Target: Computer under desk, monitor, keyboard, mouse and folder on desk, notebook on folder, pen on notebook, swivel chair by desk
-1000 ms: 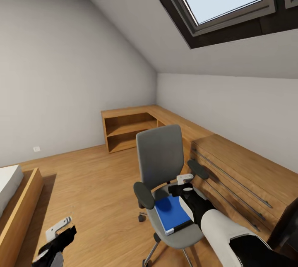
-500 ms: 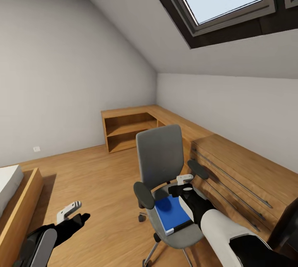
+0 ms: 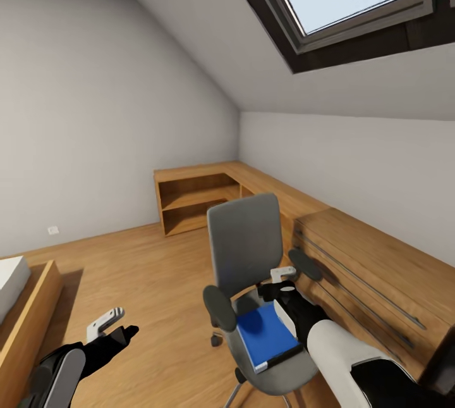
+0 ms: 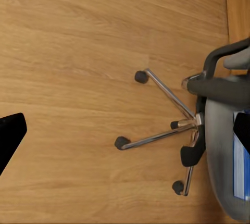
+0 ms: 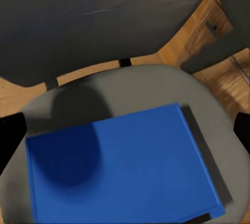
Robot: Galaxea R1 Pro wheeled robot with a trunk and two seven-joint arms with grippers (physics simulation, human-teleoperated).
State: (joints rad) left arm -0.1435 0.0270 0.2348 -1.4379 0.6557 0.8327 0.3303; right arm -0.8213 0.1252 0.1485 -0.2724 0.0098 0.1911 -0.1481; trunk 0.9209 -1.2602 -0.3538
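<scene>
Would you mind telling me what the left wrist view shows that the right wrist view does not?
Left wrist view: the swivel chair's chrome star base with its casters, standing on the wooden floor. Right wrist view: the chair's grey backrest and nearly the whole blue folder. Both share the swivel chair's grey seat, an armrest, and the folder lying on the seat.

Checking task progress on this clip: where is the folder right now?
The blue folder lies flat on the swivel chair seat, low and right of centre in the head view, with the right hand just above its far edge.
</scene>
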